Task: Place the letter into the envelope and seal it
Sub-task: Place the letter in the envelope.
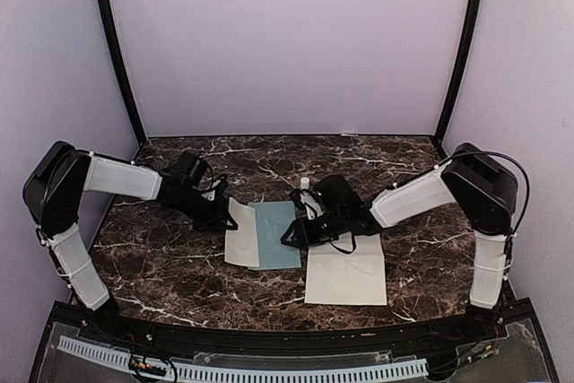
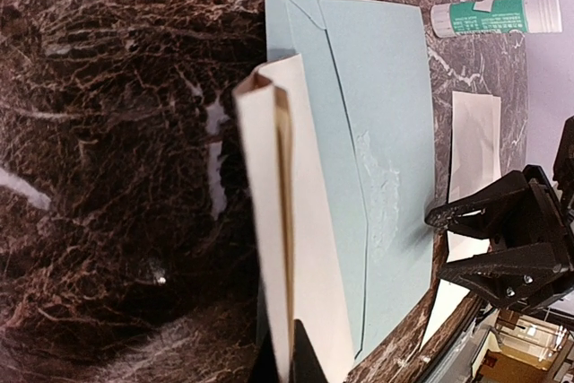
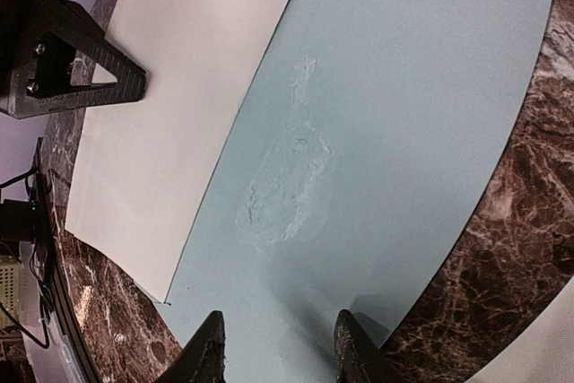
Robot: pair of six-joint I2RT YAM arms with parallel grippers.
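Envelope point(image 1: 280, 238) lies flat at mid-table point(image 1: 161, 266), pale blue-grey, with a wrinkled patch point(image 3: 282, 195) mid-face. I judge it thin, light and floppy, apt to slide on the marble, so I would take it by an edge. Right gripper point(image 3: 280, 334): fingers spread over its right edge. Left gripper point(image 1: 221, 212): pinched on the cream letter point(image 2: 269, 221) at its left side.

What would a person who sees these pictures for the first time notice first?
The pale blue envelope lies flat in the middle of the dark marble table, with a wrinkled, glue-like smear on it. The left gripper holds a folded cream letter at the envelope's left edge, while the right gripper stands open over its right edge.
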